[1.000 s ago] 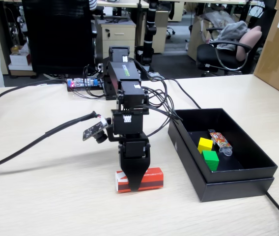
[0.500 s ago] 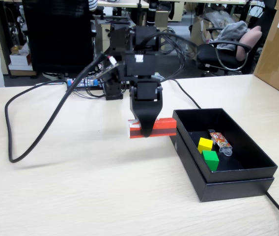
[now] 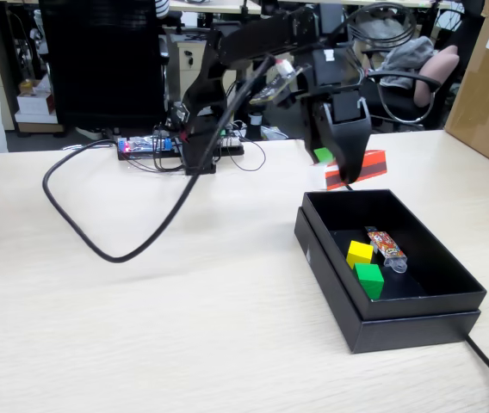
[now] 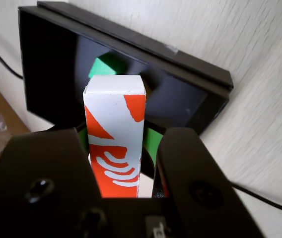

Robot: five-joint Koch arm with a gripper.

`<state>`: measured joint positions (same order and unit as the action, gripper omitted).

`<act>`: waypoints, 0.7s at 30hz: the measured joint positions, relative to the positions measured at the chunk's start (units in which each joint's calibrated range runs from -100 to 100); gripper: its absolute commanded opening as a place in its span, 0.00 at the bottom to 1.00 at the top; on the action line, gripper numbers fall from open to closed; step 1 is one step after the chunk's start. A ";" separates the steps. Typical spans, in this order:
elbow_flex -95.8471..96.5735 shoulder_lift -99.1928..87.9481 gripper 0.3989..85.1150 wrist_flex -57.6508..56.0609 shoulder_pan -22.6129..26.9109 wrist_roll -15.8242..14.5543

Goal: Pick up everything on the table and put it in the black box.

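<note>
In the wrist view, the packet [image 4: 115, 134] is seen pinched between the two black jaws of the gripper [image 4: 126, 163], white end pointing toward the camera, so that it can be carried lengthwise toward the box [image 4: 180, 74]. It is a long, square-sectioned carton, glossy red with white curved markings and a plain white end face. Beyond it a corner of the green cube [image 4: 105, 67] shows inside the box.

In the fixed view, nearest the camera, the box [image 3: 417, 323] is set on the table [image 3: 141, 344], a pale wood-grain surface. The box is matte black card, shallow and low-walled, which should make dropping things in easy. Inside are the green cube [image 3: 368, 280], the yellow cube [image 3: 359, 252] just beside it, and a small orange patterned item [image 3: 386, 247] with a clear end. Farther back, the packet [image 3: 361, 168] is held in the air above the box's far edge by the gripper [image 3: 346, 168], judged to be the last piece awaiting release.
</note>
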<state>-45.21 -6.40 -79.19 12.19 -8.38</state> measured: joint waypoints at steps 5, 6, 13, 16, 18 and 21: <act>-0.09 5.45 0.11 0.25 2.74 -0.63; 0.00 8.87 0.11 1.23 2.98 -0.78; 1.10 18.37 0.11 5.43 3.32 -0.49; 1.64 20.39 0.13 7.15 3.37 0.15; 1.83 21.53 0.29 7.15 3.32 0.63; 1.74 21.66 0.38 7.15 3.47 1.56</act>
<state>-43.47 15.26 -72.04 15.65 -6.81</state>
